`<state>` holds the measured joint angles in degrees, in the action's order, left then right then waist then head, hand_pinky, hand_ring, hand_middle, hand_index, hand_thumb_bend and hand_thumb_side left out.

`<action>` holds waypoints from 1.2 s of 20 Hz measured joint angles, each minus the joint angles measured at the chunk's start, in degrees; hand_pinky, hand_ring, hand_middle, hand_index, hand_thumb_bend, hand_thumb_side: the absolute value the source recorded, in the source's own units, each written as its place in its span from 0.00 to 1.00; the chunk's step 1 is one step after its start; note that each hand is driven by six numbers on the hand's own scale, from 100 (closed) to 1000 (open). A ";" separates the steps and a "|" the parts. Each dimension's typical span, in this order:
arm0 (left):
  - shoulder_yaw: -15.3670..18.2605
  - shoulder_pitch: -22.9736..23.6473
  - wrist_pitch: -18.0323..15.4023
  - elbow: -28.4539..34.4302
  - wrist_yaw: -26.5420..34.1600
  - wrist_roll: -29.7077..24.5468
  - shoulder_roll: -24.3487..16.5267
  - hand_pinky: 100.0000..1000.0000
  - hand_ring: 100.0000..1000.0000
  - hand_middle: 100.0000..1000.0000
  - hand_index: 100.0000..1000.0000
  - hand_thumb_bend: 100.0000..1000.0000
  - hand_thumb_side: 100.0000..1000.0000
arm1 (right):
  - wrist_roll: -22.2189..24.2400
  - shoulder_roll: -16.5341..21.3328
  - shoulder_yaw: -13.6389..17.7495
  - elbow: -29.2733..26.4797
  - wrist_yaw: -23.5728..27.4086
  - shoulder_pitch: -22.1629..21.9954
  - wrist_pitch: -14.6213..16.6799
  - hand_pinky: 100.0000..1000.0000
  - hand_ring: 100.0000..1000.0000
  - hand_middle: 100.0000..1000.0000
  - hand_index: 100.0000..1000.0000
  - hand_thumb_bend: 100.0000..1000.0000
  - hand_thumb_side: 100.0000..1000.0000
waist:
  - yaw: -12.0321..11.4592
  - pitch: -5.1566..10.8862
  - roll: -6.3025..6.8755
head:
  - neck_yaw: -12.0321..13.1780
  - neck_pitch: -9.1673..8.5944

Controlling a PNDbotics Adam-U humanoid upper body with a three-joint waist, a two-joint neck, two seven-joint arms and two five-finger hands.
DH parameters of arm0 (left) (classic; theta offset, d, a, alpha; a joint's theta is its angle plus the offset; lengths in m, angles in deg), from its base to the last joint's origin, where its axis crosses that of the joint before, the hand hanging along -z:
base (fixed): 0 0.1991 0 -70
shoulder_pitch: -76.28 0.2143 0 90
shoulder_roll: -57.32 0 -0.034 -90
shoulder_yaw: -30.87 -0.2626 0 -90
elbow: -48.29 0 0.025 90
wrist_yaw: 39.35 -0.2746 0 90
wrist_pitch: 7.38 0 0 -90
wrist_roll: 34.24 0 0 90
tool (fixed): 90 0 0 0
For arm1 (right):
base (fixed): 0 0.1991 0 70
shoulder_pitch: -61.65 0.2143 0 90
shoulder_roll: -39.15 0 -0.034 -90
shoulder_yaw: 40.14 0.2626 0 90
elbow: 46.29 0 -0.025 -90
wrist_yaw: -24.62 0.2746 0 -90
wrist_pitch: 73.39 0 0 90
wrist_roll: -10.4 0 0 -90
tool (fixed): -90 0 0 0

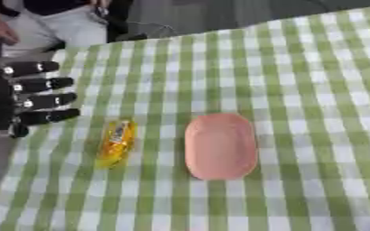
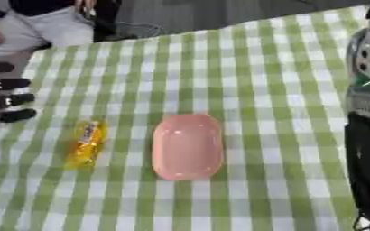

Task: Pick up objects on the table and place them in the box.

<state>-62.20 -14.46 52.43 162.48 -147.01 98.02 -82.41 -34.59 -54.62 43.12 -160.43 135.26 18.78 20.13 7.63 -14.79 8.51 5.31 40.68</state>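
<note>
The table [image 1: 298,67] is covered with a green-and-white checked cloth. A pink rounded square box [image 1: 220,146], shallow and open-topped, lies near the middle of the table. Just left of the box, apart from it, lies a yellow packet [image 1: 117,142] with a pale label, its long axis running near to far and tilted slightly. The left hand [image 1: 30,99] shows at the left edge, farther away than the packet and apart from it; its fingers are straight, spread and pointing right, holding nothing. The right arm [image 2: 368,117] shows along the right edge in the right eye view only; the state of its hand cannot be told.
</note>
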 measured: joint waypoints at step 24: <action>-5.41 2.46 2.83 -0.01 -12.54 2.83 4.67 0.64 0.74 0.75 0.84 0.90 0.25 | 2.06 0.00 -0.27 0.00 -1.51 1.10 -2.04 0.48 0.59 0.66 1.00 0.00 1.00 | 3.66 -2.67 1.02 | 1.52 -0.54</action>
<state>-67.61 -12.00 55.26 162.47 -159.55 100.85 -77.74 -32.52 -54.63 42.84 -160.43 133.75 19.88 18.09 11.29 -17.46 9.53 6.83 40.14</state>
